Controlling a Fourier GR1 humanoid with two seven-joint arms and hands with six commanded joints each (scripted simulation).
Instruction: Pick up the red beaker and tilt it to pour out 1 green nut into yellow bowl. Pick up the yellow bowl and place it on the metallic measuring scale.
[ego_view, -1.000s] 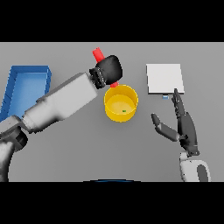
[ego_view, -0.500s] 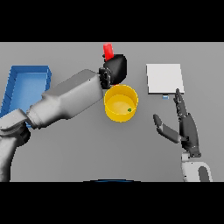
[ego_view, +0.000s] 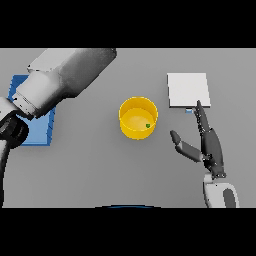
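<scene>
The yellow bowl (ego_view: 138, 118) is seen upright on the grey table (ego_view: 100, 165), near the middle of the scene, and a single green nut (ego_view: 148, 125) is seen lying inside it against the right part of its floor. The pouring step is therefore judged done, and the bowl's move to the scale is judged to be the step in hand. The red beaker is not seen anywhere in the view.

The bowl is judged to be light, stiff and smooth-walled, so a slip is possible if it is pinched too loosely; it is best taken at the rim or round the wall on its right side, and kept level so that the nut is not tipped out.

The metallic measuring scale (ego_view: 188, 90) is set to the right of the bowl and farther off, apart from it. The right hand (ego_view: 210, 145) is held near the scale's near edge, right of the bowl, its fingers straight and its thumb spread out toward the bowl, nothing being held. The left arm (ego_view: 65, 80) is raised across the far left of the scene; its hand is out of view, so the state of its fingers cannot be told. A blue tray (ego_view: 37, 130) is partly hidden beneath that arm at the left
</scene>
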